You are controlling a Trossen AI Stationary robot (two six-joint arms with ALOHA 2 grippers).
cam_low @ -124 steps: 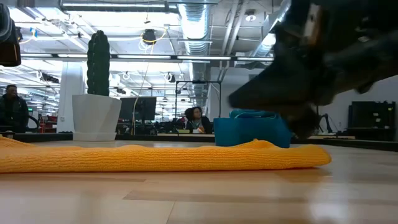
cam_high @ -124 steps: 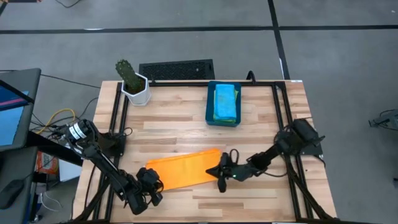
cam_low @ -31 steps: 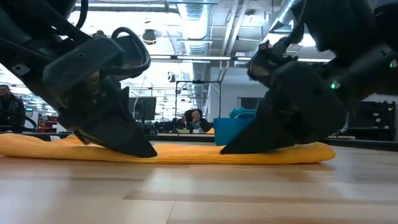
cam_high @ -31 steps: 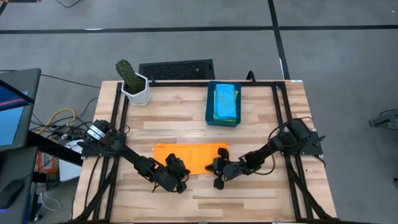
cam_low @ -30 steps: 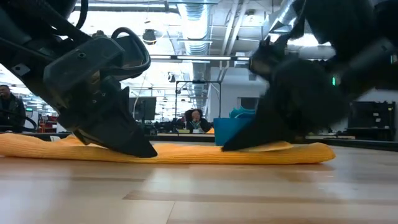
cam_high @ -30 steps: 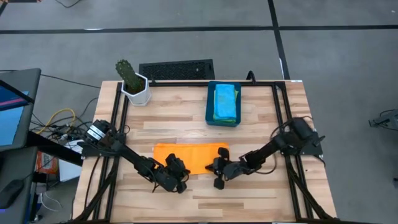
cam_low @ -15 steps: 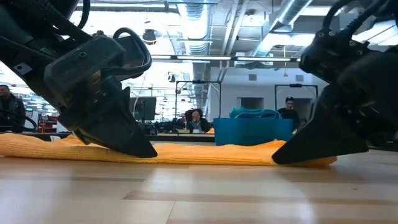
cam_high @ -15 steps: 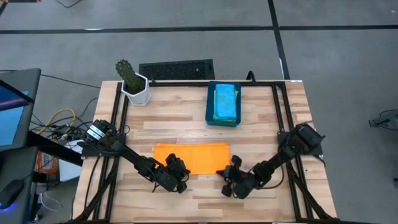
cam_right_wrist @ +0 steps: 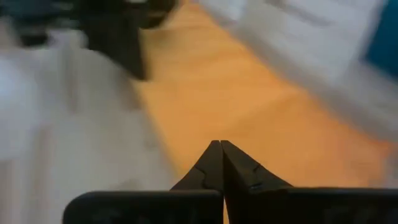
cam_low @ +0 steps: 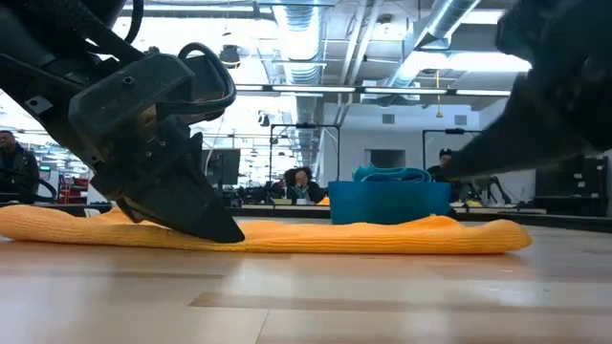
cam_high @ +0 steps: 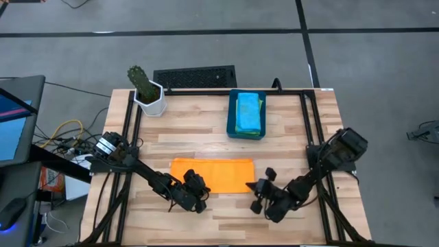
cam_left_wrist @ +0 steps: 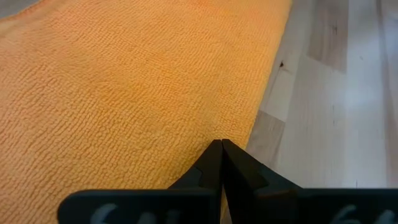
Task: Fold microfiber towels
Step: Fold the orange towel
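Note:
An orange microfiber towel [cam_high: 212, 175] lies flat as a folded strip on the wooden table [cam_high: 192, 140], also seen in the low view [cam_low: 382, 237]. My left gripper [cam_high: 200, 191] is shut, with its tips down on the towel's near edge. My right gripper [cam_high: 255, 189] is shut and holds nothing. It hangs just off the towel's right end, lifted above the table in the low view [cam_low: 459, 167]. Light blue and green towels [cam_high: 247, 111] lie in a dark blue bin [cam_high: 232, 113] at the far side. My left gripper presses its shut fingertips [cam_left_wrist: 221, 149] on the orange towel's near edge [cam_left_wrist: 239, 127], right where cloth meets wood. The fingers slant down from the table's near left side. The towel lies flat on the table under them [cam_low: 225, 234].
A potted cactus [cam_high: 146, 92] stands at the far left corner and a black keyboard [cam_high: 195, 77] lies behind the far edge. Black frame rails [cam_high: 312, 123] run along both sides. Bare wood shows between the towel and the bin. People sit in the room beyond [cam_low: 301, 183].
My right gripper has come off the towel's right end, moved toward the table's near right and risen a little, turning as it went; its fingers stay shut. The towel lies where it was, with my left gripper still on it.

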